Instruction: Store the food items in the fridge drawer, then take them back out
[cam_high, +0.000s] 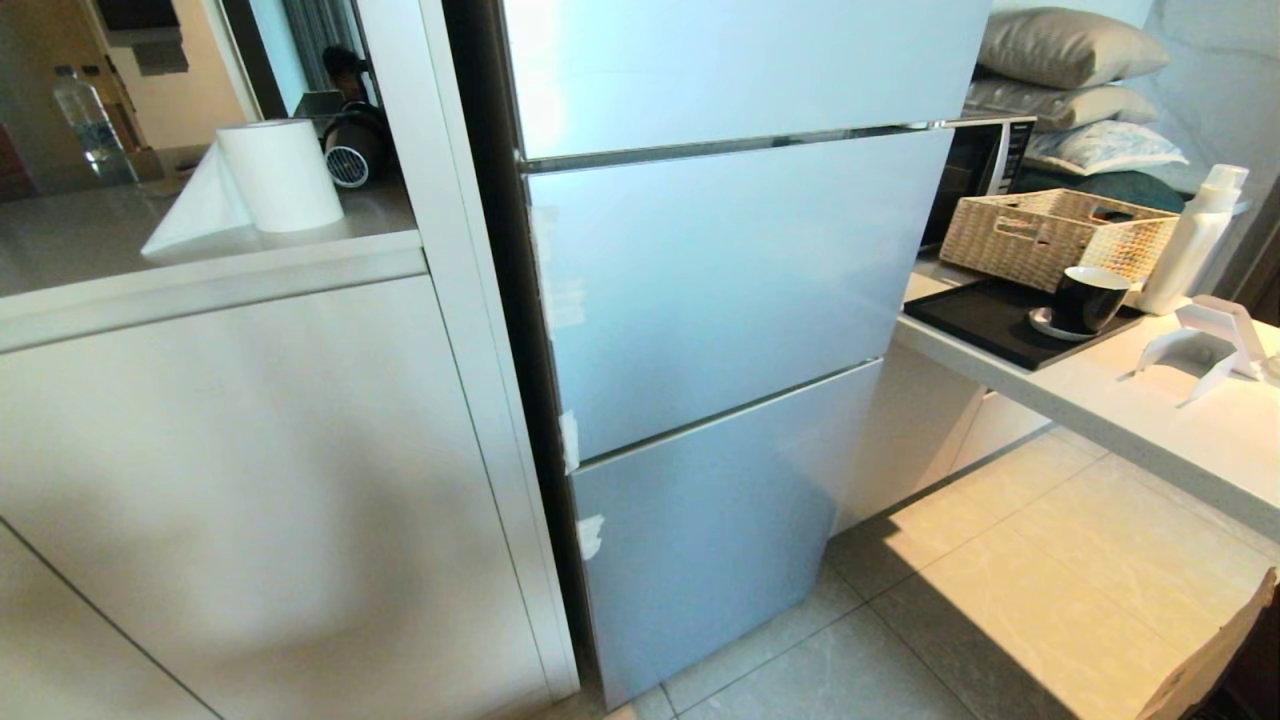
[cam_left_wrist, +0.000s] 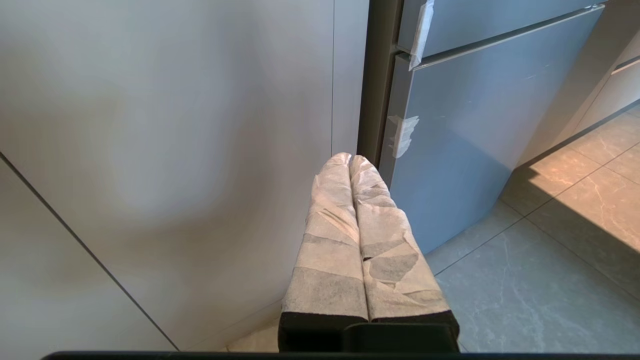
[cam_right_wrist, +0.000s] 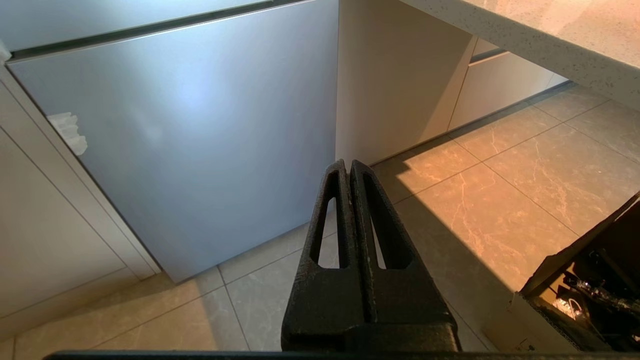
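A pale blue fridge (cam_high: 730, 290) with three glossy front panels stands closed before me. The fridge drawer and the food items are hidden. Neither arm shows in the head view. My left gripper (cam_left_wrist: 349, 159), its fingers wrapped in pale tape, is shut and empty, hanging low near the white cabinet beside the fridge's lowest panel (cam_left_wrist: 465, 135). My right gripper (cam_right_wrist: 348, 165), black with slotted fingers, is shut and empty above the tiled floor, in front of the same lowest panel (cam_right_wrist: 200, 145).
White cabinet (cam_high: 250, 480) with a paper roll (cam_high: 275, 175) on top stands left of the fridge. A counter (cam_high: 1150, 410) to the right carries a black tray, dark cup (cam_high: 1088, 298), wicker basket (cam_high: 1050, 235) and white bottle. A cardboard box (cam_right_wrist: 585, 295) sits on the floor at right.
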